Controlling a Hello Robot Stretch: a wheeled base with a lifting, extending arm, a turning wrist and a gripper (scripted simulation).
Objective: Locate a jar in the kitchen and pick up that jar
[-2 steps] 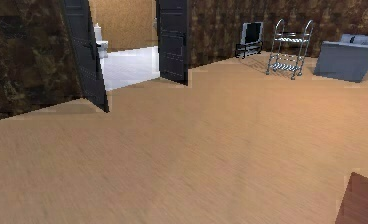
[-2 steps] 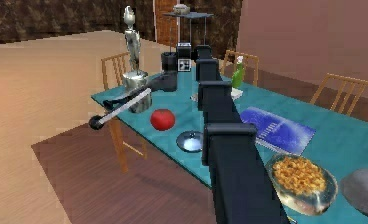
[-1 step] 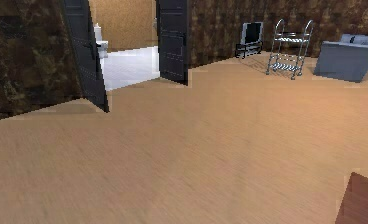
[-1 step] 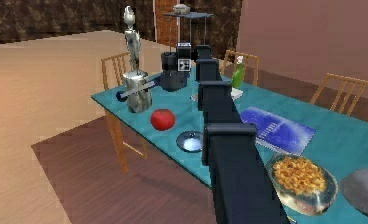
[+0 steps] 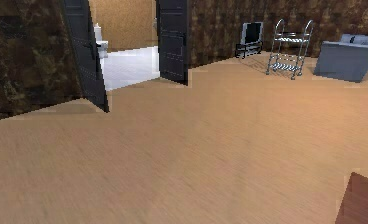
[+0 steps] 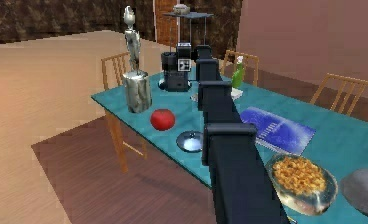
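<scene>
In the arm side view my arm (image 6: 227, 140) reaches out over a teal table (image 6: 337, 140). The gripper (image 6: 173, 76) is a dark body at its far end, above the table's far part. Table things lie at and behind it, so I cannot tell whether it holds anything. Left of the arm a shiny metal cylinder (image 6: 139, 92) stands on the table, with a silver figure statue (image 6: 130, 38) rising behind it. A red round thing (image 6: 163, 119) and a small grey dish (image 6: 192, 142) lie nearer. I make out no clear jar.
A green bottle (image 6: 238, 72), blue sheet (image 6: 278, 128) and bowl of food (image 6: 302, 180) sit on the table, ringed by wooden chairs (image 6: 344, 92). The forward view has wood floor (image 5: 192, 140), dark open doors (image 5: 173, 40) onto a white-floored room (image 5: 130, 66), a wire cart (image 5: 289, 50), TV (image 5: 250, 34) and grey sofa (image 5: 347, 58).
</scene>
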